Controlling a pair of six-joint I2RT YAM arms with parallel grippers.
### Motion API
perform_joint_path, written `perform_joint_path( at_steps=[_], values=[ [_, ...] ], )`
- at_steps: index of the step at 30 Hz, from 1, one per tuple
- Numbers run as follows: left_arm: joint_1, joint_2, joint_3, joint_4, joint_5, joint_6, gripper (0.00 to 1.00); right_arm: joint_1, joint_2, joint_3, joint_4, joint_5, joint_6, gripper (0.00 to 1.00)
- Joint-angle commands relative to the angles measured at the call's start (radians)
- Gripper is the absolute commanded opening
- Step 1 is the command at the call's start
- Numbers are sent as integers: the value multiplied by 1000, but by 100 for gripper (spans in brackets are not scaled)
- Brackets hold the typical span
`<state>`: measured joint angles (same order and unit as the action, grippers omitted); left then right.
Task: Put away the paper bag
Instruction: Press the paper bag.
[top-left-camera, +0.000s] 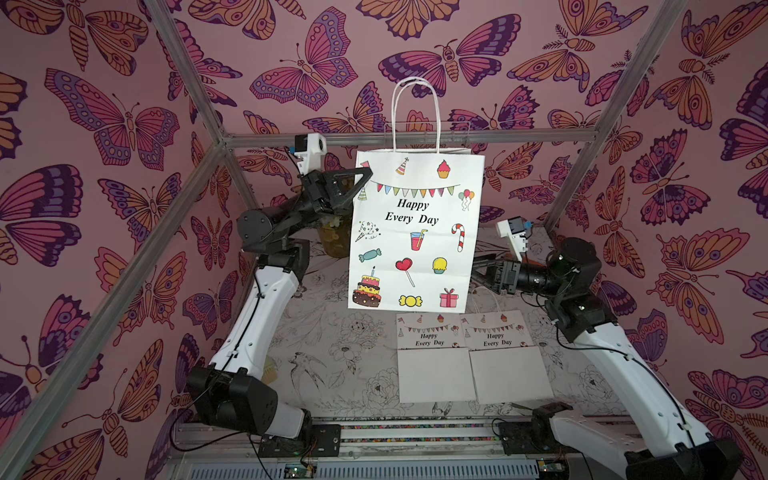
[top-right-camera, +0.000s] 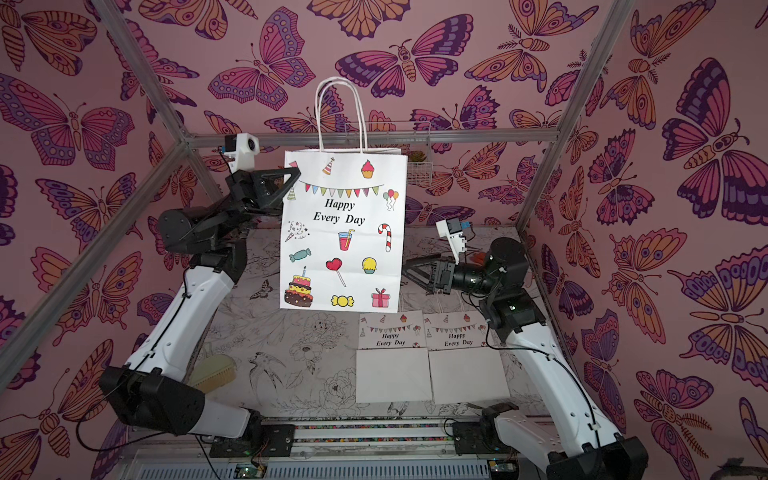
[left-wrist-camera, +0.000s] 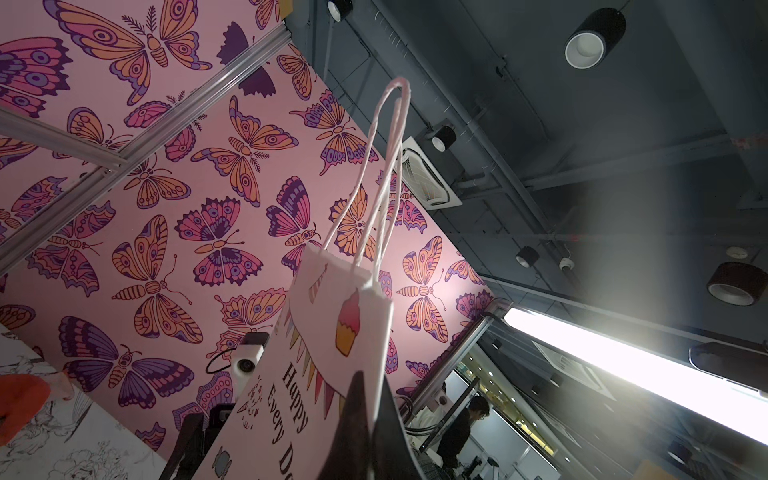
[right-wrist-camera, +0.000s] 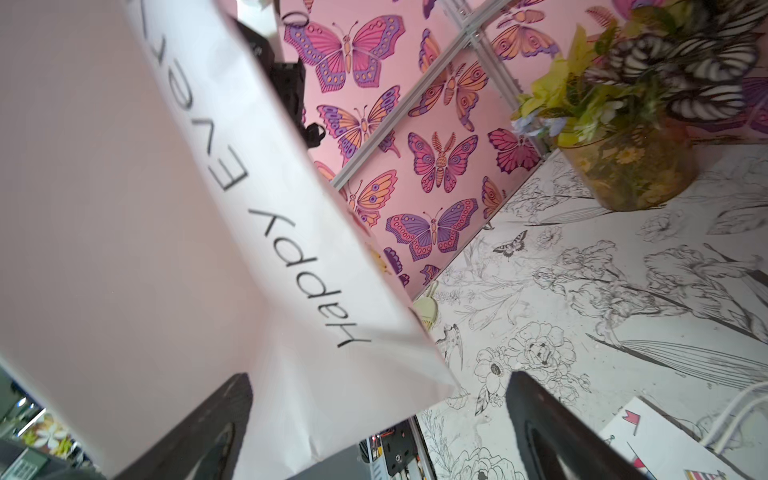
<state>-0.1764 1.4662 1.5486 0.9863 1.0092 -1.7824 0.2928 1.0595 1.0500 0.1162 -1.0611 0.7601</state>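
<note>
Partway only: gripping bag (top-left-camera: 415, 232) aloft by top edge in closed left hand (top-left-camera: 360, 183), right hand (top-right-camera: 410, 272) open wide alongside, folding and stowing left to do.

The dark left tool (left-wrist-camera: 368, 399) is clamped on the edge of a white paper bag (left-wrist-camera: 332, 316) printed with a cupcake, coloured bunting and "Happy Every Day". Its twisted white cord handles (left-wrist-camera: 398, 83) rise against a pink butterfly-patterned wall (left-wrist-camera: 166, 208) and a dark ceiling (left-wrist-camera: 623, 145).
</note>
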Motion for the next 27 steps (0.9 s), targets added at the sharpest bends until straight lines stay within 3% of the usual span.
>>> perform_joint_path(
  at_steps=[1,6,19,27],
  values=[
    [-8,-20,31,5,-27,-18,0,60,-5,28,28,42,-64,98],
    [-23,-16,30,3,-26,-18,0,117,23,63,39,67,-74,97],
    [-37,-38,-45,61,-26,-62,0,121,63,235,47,75,-70,90],
    [-38,-45,-33,44,-8,-84,0,107,40,335,-250,143,-287,99]
  ],
)
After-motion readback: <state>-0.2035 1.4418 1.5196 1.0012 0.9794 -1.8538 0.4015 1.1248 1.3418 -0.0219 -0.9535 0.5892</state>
